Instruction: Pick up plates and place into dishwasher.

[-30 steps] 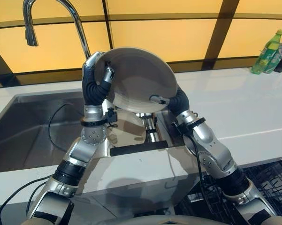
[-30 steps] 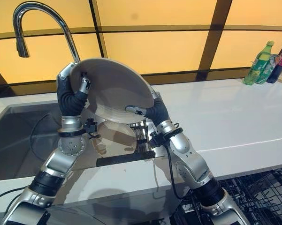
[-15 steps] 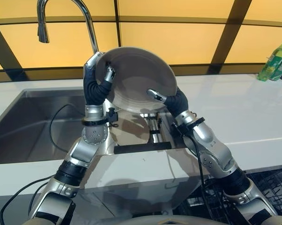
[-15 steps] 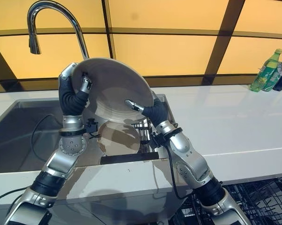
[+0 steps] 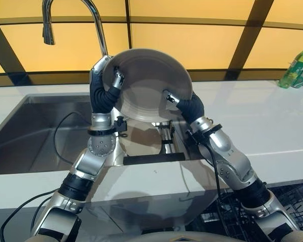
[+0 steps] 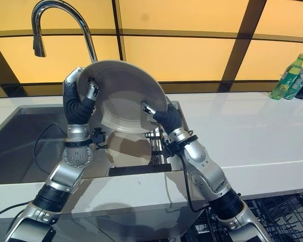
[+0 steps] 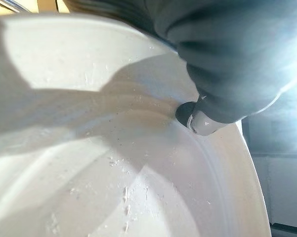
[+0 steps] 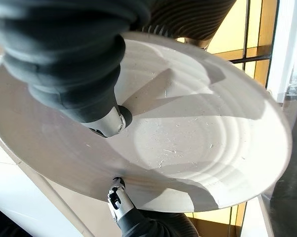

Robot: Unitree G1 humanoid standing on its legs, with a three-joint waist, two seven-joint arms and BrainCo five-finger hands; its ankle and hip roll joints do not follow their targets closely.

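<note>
While both arms are raised over the sink (image 5: 35, 146), I see one large pale plate (image 5: 147, 83) held up on edge between my two hands, its hollow face tilted toward the head camera and well above the basin. My left hand (image 5: 107, 83) clamps the plate's left rim: the thumb curls over onto the face, and the fingers wrap behind the edge. My right hand (image 6: 164, 115) takes the lower right rim, with a dark-tipped thumb pressed on the face and the ribbed cover tucked just under the plate; the right wrist view shows that thumb pinching against the plate (image 8: 188, 133), so I read both hands as gripping it. In the left wrist view the plate's face (image 7: 113, 173) carries small white specks and crumbs. Behind the plate rises the curved chrome faucet (image 5: 85, 20), in front of amber wall panels. Down in the sink, below the plate, lies a second pale plate (image 6: 128, 147), beside a dark rack (image 5: 164, 138). The white counter (image 5: 262, 116) runs off to my right, where green bottles (image 6: 287, 75) stand at its far end, and a black wire dishwasher rack (image 5: 297, 196) shows low at my right.
</note>
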